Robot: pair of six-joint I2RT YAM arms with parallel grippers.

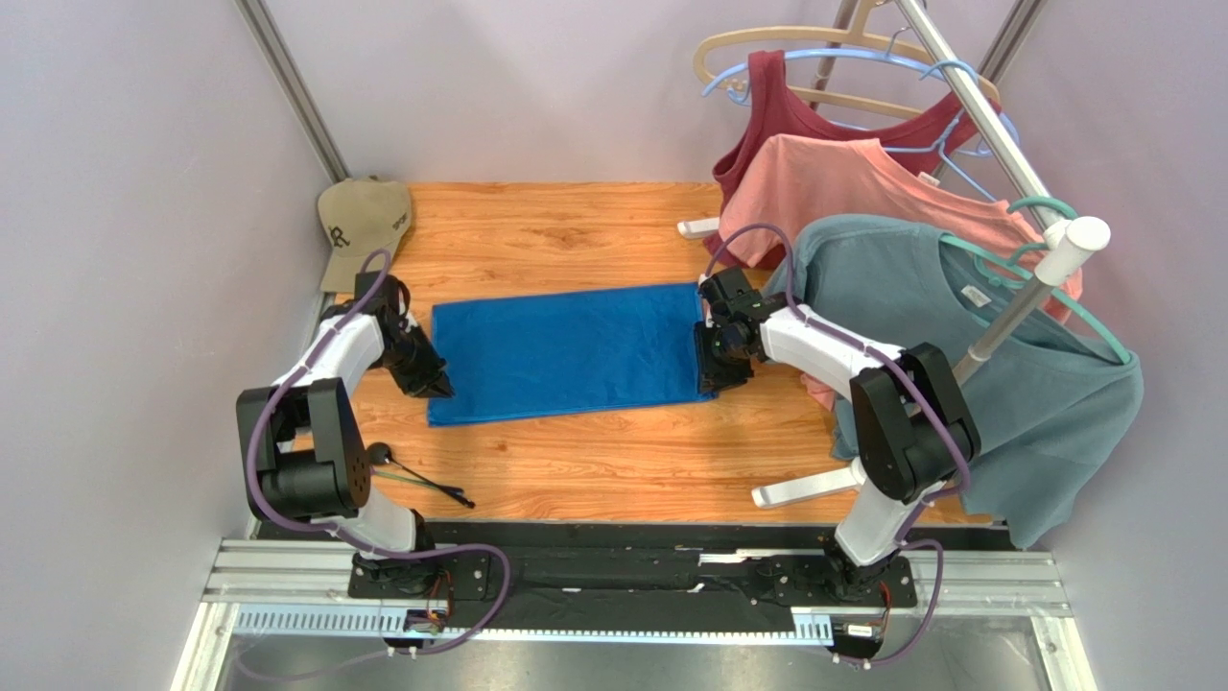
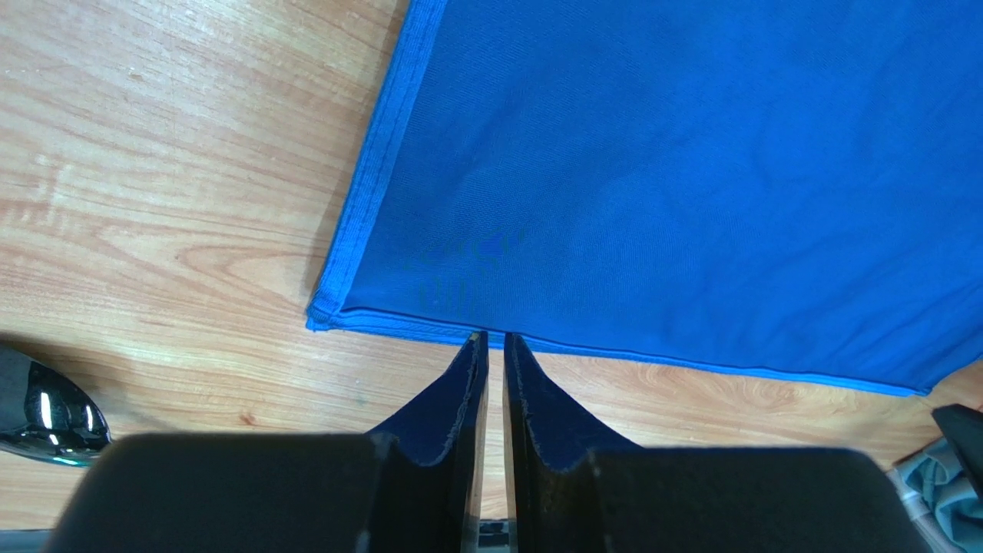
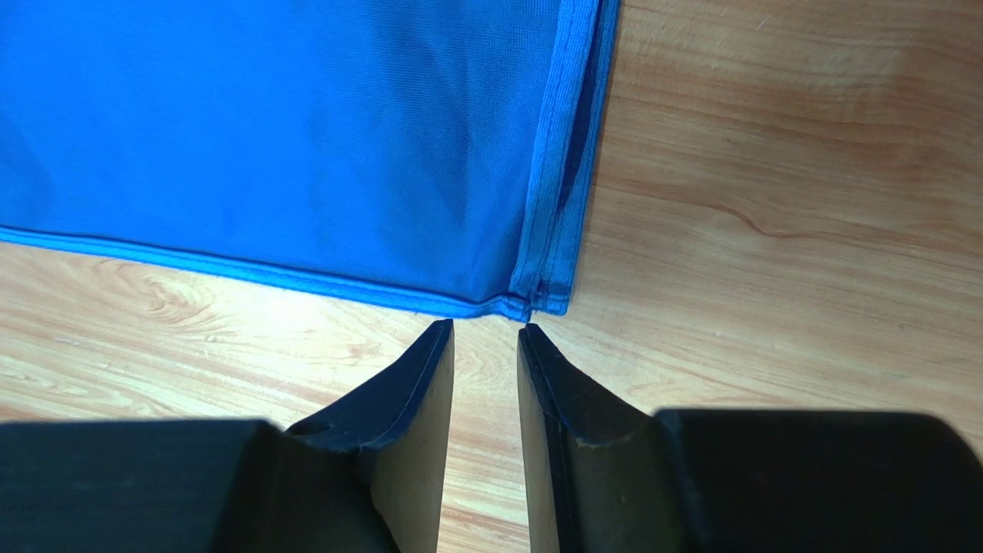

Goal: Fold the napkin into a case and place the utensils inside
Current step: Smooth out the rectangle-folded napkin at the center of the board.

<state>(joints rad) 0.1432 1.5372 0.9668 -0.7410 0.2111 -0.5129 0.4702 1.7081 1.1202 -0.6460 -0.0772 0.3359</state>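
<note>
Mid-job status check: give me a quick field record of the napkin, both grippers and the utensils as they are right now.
napkin: folded into a flat blue rectangle on the table, not yet a case
left gripper: at the near hem beside the left corner, jaws almost together; cannot tell if it pinches the cloth
right gripper: slightly open, tips just short of the near right corner, not touching
utensils: on the table by the left arm's base, outside the napkin

pale lilac walls (image 1: 144,144) enclose a wooden tabletop (image 1: 577,216) beside a clothes rack (image 1: 1029,173).
</note>
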